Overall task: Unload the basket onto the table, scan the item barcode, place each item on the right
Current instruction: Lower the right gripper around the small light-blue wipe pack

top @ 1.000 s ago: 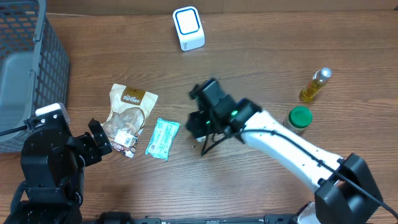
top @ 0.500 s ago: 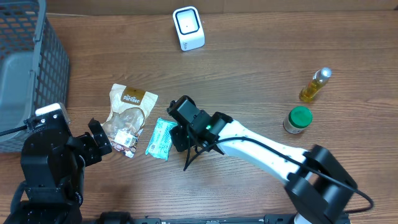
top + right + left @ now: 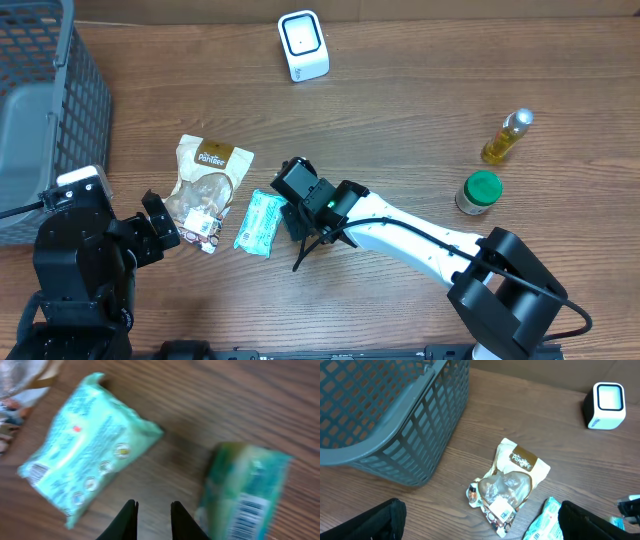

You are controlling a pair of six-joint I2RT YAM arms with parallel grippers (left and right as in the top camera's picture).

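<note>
Right now your right gripper [image 3: 152, 506] is hovering low over wood, jaws narrowly parted, gripping nothing. Left gripper [image 3: 481, 510] is gaping wide, empty. Teal packet [image 3: 261, 222] is lying flat just left of right gripper, long axis running near-to-far, slightly slanted, barcode at one end. Second teal packet [image 3: 245, 495] is showing barcode beside it. Basket [image 3: 40, 120], far left, is showing only bare floor.

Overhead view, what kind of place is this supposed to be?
Probably a mock shop checkout set up on a wooden table: a small white barcode scanner stands at the far edge, a grey shopping basket sits at one side, and packaged groceries such as a snack pouch lie between them.
</note>
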